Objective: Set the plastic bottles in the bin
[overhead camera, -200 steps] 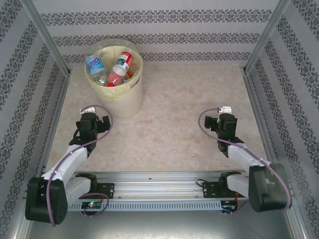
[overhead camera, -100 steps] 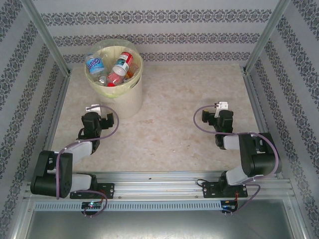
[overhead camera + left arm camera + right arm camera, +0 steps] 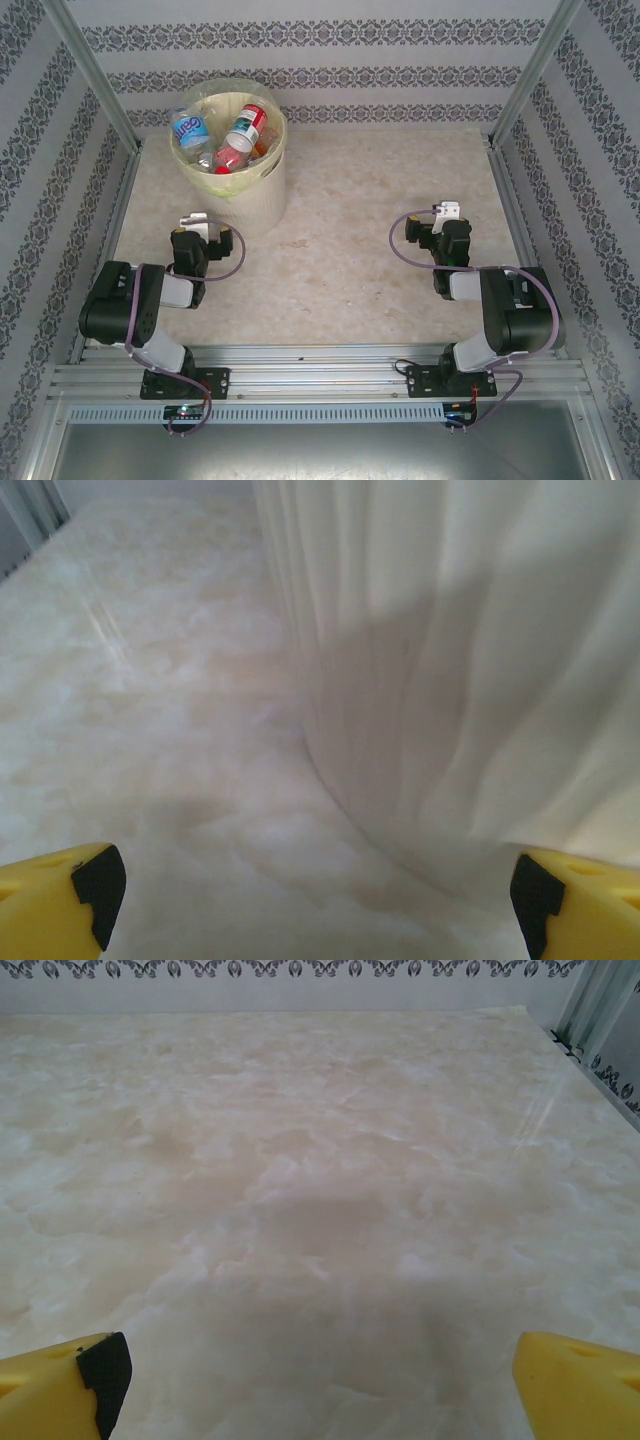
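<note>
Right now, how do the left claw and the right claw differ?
The left claw faces the bin wall close ahead; the right claw faces bare table. The left claw sits on the bin's side of the table; the right claw sits far across from it. Both are open, empty and low over the table.

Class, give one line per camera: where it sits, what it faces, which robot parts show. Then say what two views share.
Top external: above and behind the bases, looking down on the table, both arms, and the bin of plastic bottles.
Left wrist: low on the left gripper, facing the bin's wall; yellow fingertips show.
Right wrist: low on the right gripper, facing the table; yellow fingertips show.
Shared: top and left wrist both show the bin.
</note>
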### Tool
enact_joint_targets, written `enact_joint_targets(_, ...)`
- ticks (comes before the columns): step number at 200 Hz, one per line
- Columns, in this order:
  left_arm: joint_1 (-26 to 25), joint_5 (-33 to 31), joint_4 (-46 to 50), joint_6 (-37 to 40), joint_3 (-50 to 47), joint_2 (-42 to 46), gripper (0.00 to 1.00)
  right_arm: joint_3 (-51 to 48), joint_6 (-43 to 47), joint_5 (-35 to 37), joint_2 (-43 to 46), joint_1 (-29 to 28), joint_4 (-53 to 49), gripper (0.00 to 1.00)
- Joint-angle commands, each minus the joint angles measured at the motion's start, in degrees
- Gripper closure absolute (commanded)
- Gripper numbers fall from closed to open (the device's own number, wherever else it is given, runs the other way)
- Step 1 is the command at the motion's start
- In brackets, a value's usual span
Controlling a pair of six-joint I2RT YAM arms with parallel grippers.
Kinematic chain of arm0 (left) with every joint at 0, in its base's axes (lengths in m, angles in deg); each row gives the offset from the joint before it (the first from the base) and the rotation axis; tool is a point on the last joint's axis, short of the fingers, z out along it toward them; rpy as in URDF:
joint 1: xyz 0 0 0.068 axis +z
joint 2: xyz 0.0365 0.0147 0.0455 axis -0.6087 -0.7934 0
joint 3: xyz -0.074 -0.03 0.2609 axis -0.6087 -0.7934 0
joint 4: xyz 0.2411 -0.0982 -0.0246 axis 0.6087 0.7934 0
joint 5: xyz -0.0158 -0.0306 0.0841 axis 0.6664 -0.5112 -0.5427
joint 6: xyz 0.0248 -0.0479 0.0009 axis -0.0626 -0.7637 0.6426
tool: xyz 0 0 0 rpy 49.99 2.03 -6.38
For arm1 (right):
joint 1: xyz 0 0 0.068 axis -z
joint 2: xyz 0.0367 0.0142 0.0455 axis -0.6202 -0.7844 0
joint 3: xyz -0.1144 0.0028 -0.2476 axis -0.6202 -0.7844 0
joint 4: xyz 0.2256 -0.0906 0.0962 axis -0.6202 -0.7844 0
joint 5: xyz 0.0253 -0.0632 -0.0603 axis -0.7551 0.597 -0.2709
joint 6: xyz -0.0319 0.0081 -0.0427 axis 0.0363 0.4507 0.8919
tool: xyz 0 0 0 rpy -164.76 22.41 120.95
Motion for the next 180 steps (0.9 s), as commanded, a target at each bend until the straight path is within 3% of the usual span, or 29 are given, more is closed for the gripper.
enact_joint_targets(1, 0.86, 0.26, 0.54, 0.42, 3.39, 0.14, 0.00, 0.37, 0.28, -1.28, 0.09, 0.16, 1.92, 0.02)
enact_joint_targets(36, 1.06, 0.71, -0.82, 0.34, 2.62, 0.02, 0.00, 0.37, 0.25, -1.33, 0.17, 0.16, 1.98, 0.02)
enact_joint_targets(61, 1.08, 9.10, -1.91, 3.50, 1.84, 0.33, 0.00, -0.17, 0.44, -3.52, 0.31, 0.57, 2.65, 0.02)
enact_joint_targets(72, 1.06, 8.63, -3.38, 3.26, 1.19, 0.22, 0.00, -1.33, 0.84, -6.34, 0.60, 0.93, 4.55, 0.02)
enact_joint_targets(101, 1.06, 5.46, -7.10, 2.08, -0.65, 0.05, 0.00, -5.07, 0.36, -5.24, 0.96, 1.04, 9.71, 0.02)
enact_joint_targets(139, 1.18, 4.27, 1.53, 1.38, 3.75, 0.26, 0.00, 0.61, 0.17, -5.00, 0.05, 1.13, 1.63, 0.02)
enact_joint_targets(180, 1.39, 4.07, 0.80, 1.31, 3.49, 0.08, 0.00, 0.29, 0.23, -4.83, 0.01, 1.12, 2.27, 0.02)
